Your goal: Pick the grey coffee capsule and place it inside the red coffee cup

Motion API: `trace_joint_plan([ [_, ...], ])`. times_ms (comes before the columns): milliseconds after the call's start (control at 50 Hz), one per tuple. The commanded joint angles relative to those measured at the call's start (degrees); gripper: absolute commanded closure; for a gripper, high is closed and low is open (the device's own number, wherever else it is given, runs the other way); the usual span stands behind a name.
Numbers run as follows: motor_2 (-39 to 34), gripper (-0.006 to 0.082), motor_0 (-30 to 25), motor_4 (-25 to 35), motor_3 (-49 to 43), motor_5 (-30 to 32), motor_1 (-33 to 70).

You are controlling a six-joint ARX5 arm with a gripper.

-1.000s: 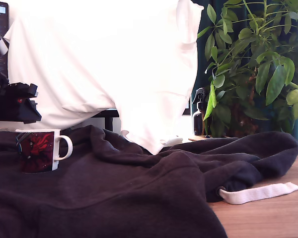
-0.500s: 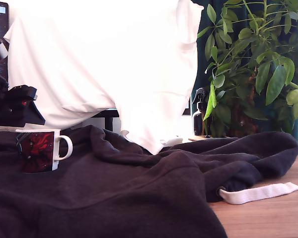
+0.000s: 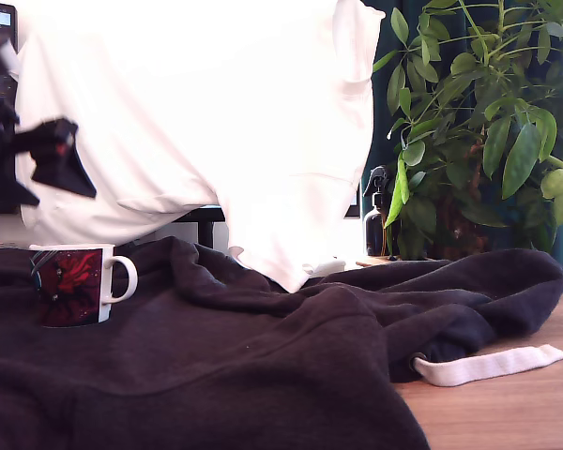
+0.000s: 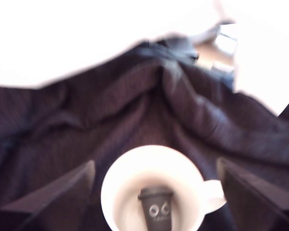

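The red coffee cup (image 3: 73, 285), a white mug with a red-and-dark picture and a loop handle, stands upright on dark cloth at the exterior view's left. In the wrist view I look down into the cup (image 4: 130, 178), and the grey coffee capsule (image 4: 156, 210) lies on its side inside it, free of my fingers. My gripper (image 3: 64, 164) hangs blurred well above the cup and is open. Its two dark fingers (image 4: 62, 197) stand wide apart on either side of the cup with nothing between them. From the exterior view the capsule is hidden by the cup's wall.
A dark sweatshirt (image 3: 263, 356) covers most of the wooden table (image 3: 516, 412), with a white drawstring (image 3: 488, 364) near its right. A white cloth (image 3: 206, 122) hangs behind. A leafy plant (image 3: 479, 122) and a dark spray bottle (image 3: 377, 216) stand at the back right.
My gripper has risen from just above the cup's rim to well above it. The cup has not moved.
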Motion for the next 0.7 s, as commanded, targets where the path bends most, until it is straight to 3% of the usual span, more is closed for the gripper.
trace_joint_plan([
  [0, 0.37, 0.0309, -0.15, 0.04, -0.98, 0.24, -2.23],
  [100, 0.37, 0.0709, -0.15, 0.07, -3.87, 0.26, -5.31],
  [140, 0.35, 0.0800, -0.15, 0.07, -4.83, 0.26, -6.62],
  [180, 0.35, 0.0768, -0.15, 0.07, -5.75, 0.24, -7.78],
  [680, 0.35, 0.0768, -0.15, -0.02, -12.96, 0.24, -19.52],
])
